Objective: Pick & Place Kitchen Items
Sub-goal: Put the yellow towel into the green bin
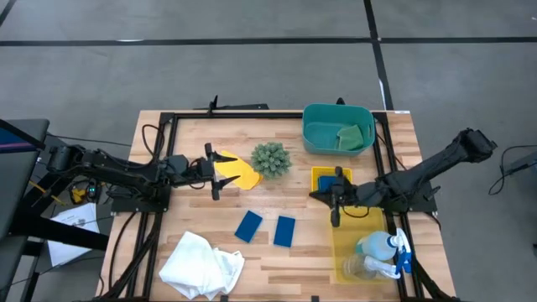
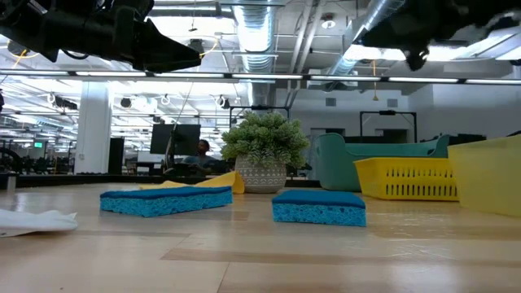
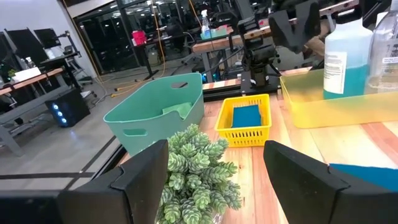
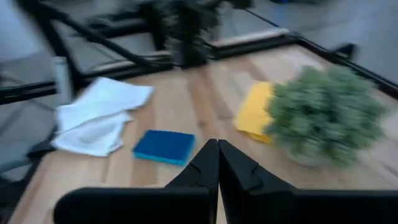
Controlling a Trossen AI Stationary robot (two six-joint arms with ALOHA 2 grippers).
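- High view, taking the table as a clock face with the near edge at 6: a white cloth (image 1: 201, 263) lies crumpled at 7, nearest the front.
- At 5, a clear yellow bin (image 1: 348, 243) holds a clear spray bottle (image 1: 377, 246) with a blue trigger, standing upright, and a clear cup (image 1: 362, 267) beside it.
- Just below centre, two blue sponges lie flat on the wood, apart from each other: one (image 1: 248, 226) tilted, the other (image 1: 284, 231) to its right.
- The right gripper (image 1: 335, 211) hangs at 4 above the yellow bin's far edge, fingers pressed fully together, holding nothing.
- A small yellow basket (image 1: 317, 174) at 3 has a blue sponge (image 1: 330, 180) inside, partly under the right arm.
- The left gripper (image 1: 213, 170) hovers at 9, fingers spread wide with nothing between them, above the left end of a yellow cloth (image 1: 238, 173).
- The yellow cloth lies just left of the round spiky plant ball (image 1: 270, 158) at centre, touching or nearly touching it.
- At 1, farthest back, a teal bin (image 1: 315, 116) holds a green cloth (image 1: 351, 135).
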